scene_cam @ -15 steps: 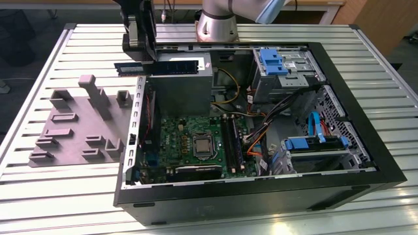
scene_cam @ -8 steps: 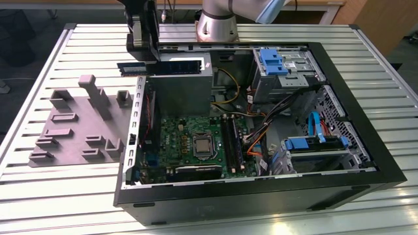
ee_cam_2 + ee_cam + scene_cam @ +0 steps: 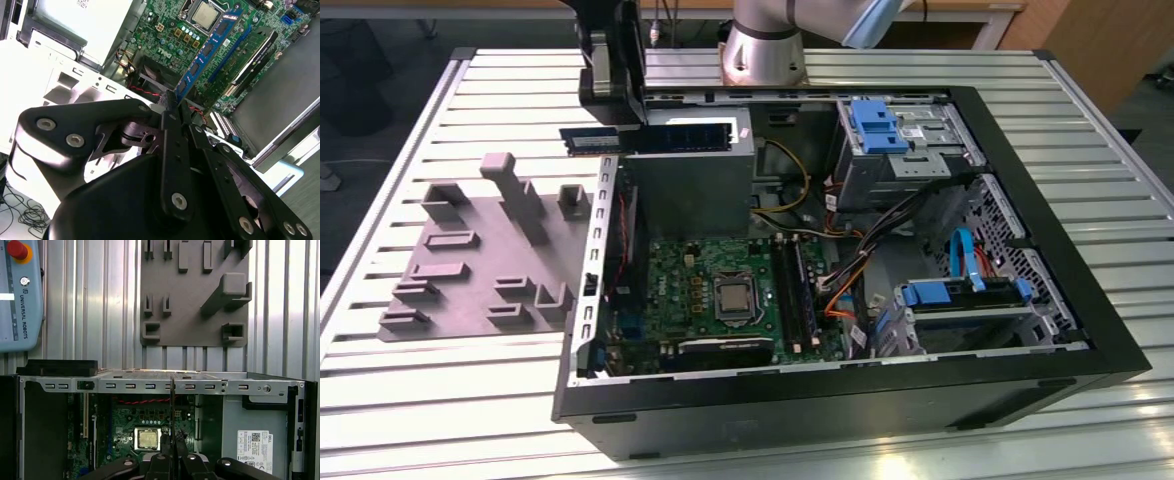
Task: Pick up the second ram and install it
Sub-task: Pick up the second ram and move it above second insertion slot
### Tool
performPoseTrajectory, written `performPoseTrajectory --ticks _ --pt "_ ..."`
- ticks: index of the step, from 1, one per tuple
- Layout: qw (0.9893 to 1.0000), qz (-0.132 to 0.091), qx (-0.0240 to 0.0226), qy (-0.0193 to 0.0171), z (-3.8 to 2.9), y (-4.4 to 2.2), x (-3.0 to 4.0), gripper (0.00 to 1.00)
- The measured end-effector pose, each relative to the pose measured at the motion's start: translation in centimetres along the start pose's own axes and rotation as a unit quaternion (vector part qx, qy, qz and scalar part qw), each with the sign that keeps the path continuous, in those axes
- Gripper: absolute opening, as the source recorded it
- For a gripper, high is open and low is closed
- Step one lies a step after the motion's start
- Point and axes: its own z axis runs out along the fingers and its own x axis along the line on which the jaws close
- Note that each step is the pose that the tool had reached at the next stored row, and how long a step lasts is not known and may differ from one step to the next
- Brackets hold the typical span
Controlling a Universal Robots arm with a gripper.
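We find the gripper (image 3: 630, 126) clamped on the second ram (image 3: 678, 138), above the computer case (image 3: 854, 392) near the table's (image 3: 427, 400) arm-base edge. Risk: a tilted ram slips or jams at the slots (image 3: 791, 290).

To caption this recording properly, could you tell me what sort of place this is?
Most likely a robotics lab bench for computer assembly: an open computer case lies on a slatted metal table, a grey fixture plate sits beside it, and the gripper holds the second ram.
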Motion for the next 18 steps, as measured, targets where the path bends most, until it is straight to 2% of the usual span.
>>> performPoseTrajectory --ticks 3,6,18 --pt "1.0 0.0 0.0 0.0 0.0 -0.03 0.0 0.14" --pt "1.0 0.0 -0.0001 0.0 0.0 -0.43 0.0 0.14" --pt "1.0 0.0 0.0 0.0 0.06 -4.02 0.0 0.14"
